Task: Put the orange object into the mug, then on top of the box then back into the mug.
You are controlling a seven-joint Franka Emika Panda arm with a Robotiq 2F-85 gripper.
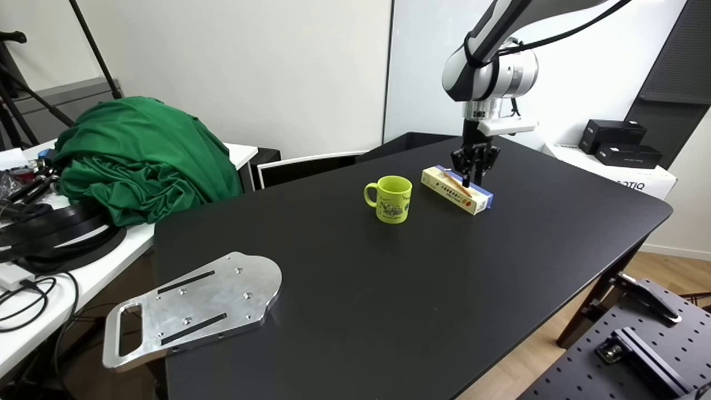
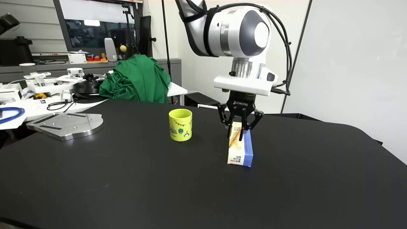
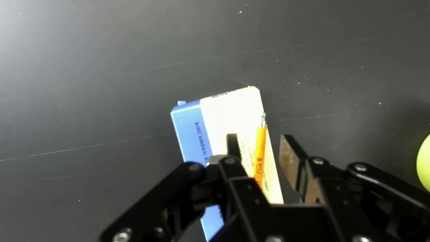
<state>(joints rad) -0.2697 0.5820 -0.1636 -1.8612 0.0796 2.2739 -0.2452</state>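
The orange object [image 1: 459, 185], a thin stick with a metal tip, lies along the top of the box [image 1: 441, 188], a cream oblong box with blue on one long side. Both also show in an exterior view, the stick [image 2: 235, 139] and the box [image 2: 236, 156]. My gripper [image 1: 473, 179] points down over the box with its fingers apart. In the wrist view the gripper [image 3: 258, 138] has the stick [image 3: 260, 148] between its fingers, touching neither visibly; part of it is hidden. The lime-green mug [image 1: 394, 199] stands upright beside the box, and its edge shows in the wrist view [image 3: 425, 164].
A flat silver metal plate [image 1: 216, 294] with a handle slot lies at the far end of the black table [image 1: 355, 328], over its edge. A green cloth [image 1: 144, 161] and cluttered gear sit on a white table beyond. A white wall stands behind.
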